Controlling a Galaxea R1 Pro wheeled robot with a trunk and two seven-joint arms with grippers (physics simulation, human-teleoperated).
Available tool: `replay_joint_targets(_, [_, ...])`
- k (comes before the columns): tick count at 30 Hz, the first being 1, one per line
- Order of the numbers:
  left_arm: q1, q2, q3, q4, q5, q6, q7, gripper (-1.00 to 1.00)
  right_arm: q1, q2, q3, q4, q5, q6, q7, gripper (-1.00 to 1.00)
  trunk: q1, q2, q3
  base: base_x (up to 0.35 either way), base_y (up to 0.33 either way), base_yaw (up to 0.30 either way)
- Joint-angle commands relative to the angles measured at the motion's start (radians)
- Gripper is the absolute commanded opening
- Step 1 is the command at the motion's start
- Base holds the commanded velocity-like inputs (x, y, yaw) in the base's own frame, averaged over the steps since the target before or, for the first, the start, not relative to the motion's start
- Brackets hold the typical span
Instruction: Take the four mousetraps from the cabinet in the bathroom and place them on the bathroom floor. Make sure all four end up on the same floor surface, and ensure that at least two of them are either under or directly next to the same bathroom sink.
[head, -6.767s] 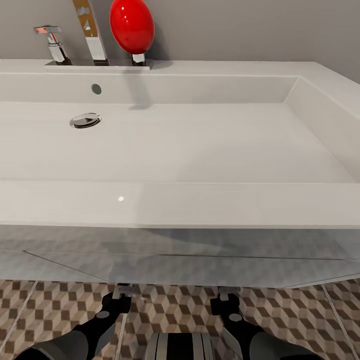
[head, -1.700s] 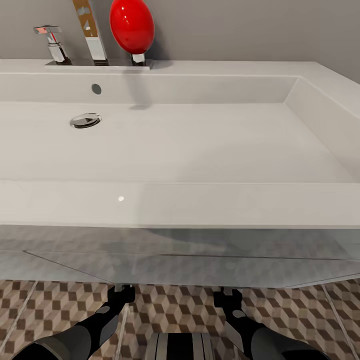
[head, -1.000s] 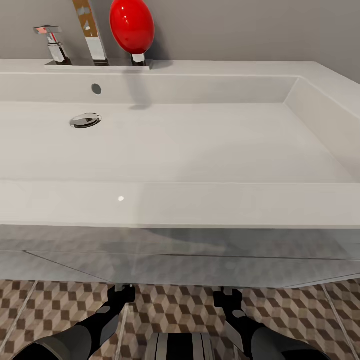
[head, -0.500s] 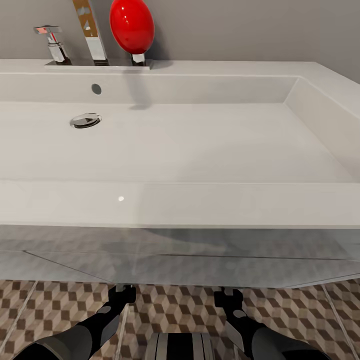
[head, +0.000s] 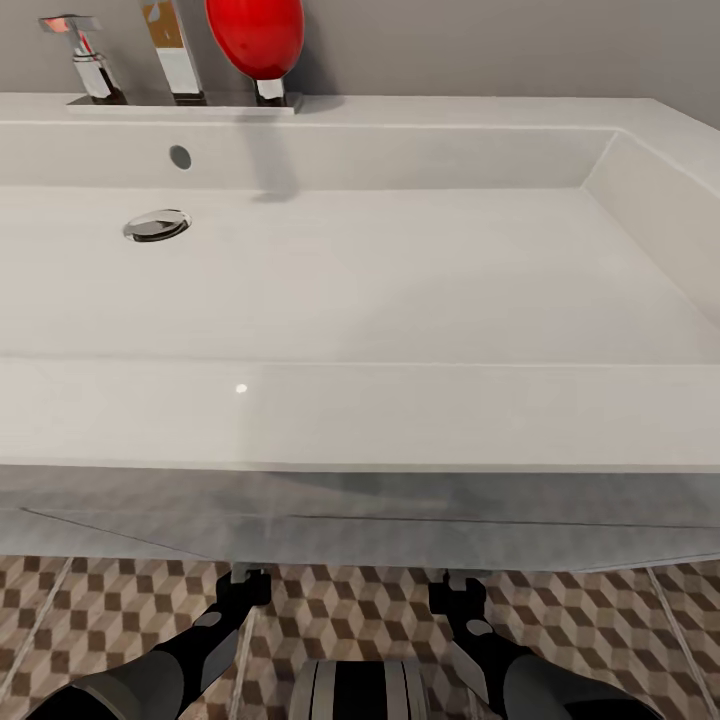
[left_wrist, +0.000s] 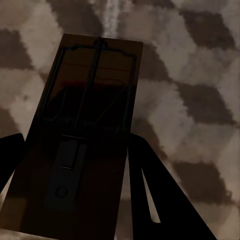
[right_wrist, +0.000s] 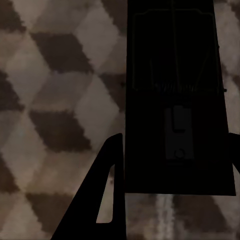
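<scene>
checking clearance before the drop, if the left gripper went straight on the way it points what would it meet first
Most likely the bathroom floor. The left gripper holds a mousetrap between its fingers, with patterned tile straight beyond it. The trap's far end would probably touch first; how far off the tile lies is unclear.

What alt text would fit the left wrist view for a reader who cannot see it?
A flat dark-brown wooden mousetrap with thin wire parts sits between the left gripper's two dark fingers, seen lengthwise from above. Behind it lies the brown, beige and white cube-patterned tile floor, crossed by a pale grout line.
</scene>
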Motion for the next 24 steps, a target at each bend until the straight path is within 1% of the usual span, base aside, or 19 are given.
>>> replay_joint_targets(1, [-0.001, 0.000, -0.009, 0.001, 0.006, -0.004, 0.002, -1.00, 0.000, 0.000, 0.001, 0.001, 0.004, -0.002, -0.005, -1.00, 0.000, 0.000, -0.001, 0.000, 0.000, 0.000])
replay_joint_targets(24, [-0.001, 0.000, -0.007, 0.002, 0.005, -0.005, 0.002, -1.00, 0.000, 0.000, 0.001, 0.000, 0.005, -0.002, -0.005, -1.00, 0.000, 0.000, -0.001, -0.006, 0.000, 0.000])
